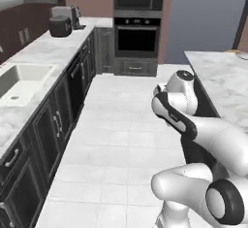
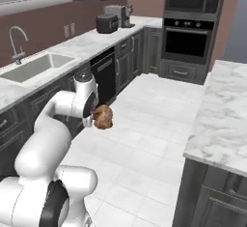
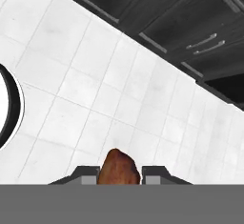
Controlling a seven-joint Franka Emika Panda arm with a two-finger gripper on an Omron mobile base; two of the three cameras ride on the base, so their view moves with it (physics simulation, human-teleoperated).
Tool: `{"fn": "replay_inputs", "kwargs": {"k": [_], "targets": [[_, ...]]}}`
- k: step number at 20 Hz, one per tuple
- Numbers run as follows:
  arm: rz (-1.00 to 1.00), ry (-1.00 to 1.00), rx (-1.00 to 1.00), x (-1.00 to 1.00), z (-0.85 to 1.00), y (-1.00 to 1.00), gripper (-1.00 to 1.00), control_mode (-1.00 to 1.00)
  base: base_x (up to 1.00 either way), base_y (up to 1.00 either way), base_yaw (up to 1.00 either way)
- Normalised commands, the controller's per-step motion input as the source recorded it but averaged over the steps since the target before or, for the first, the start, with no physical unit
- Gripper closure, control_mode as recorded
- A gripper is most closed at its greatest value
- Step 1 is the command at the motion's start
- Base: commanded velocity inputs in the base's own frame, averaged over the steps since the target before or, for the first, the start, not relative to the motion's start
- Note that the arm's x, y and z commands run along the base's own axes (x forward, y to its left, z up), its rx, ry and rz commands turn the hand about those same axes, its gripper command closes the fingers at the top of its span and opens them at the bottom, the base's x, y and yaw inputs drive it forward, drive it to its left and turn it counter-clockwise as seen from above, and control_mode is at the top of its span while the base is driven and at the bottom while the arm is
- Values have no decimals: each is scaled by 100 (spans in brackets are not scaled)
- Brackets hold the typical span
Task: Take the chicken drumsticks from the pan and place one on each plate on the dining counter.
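Over open floor tiles (image 2: 159,139), with the sink (image 2: 34,66) counter well off to its left, the gripper (image 3: 120,176) is closed on a drumstick (image 2: 102,117), which sits between the two fingers (image 3: 86,175) and hangs clear of every surface. In the hand view the meat pokes out past the fingertips as a tapered brown lump, its long axis running roughly along the gripper's own line and its narrower end pointing away from the hand; in the right base view it reads as a rounder lump just below and ahead of the wrist, so how much of its length is clamped cannot be told. The main risk, as I judge it, is a drop: the piece is lumpy and tapered, the hold looks to be on one end, and a fast swing or a jolt from the base could work it loose onto the floor, out of easy reach. A second risk is clipping the edge of the dining counter (image 2: 226,120), which lies well to the gripper's right, if the arm comes in too low. A plate rim (image 1: 240,53) shows at the far end of that counter, far ahead and to the right of the gripper, so the carry is long, and a tilted release there could let the drumstick roll off the small plate.
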Motion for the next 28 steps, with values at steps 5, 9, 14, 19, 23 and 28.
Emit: {"fn": "replay_inputs", "kwargs": {"k": [5,9,14,19,23,28], "targets": [[0,0,0,0,0,0,100,100,90,48,-45],[0,0,0,0,0,0,100,100,100,21,-19],[0,0,0,0,0,0,100,100,100,27,-4],[0,0,0,0,0,0,100,100,100,20,0],[0,0,0,0,0,0,100,100,100,22,-4],[0,0,0,0,0,0,100,100,100,26,-13]]}}
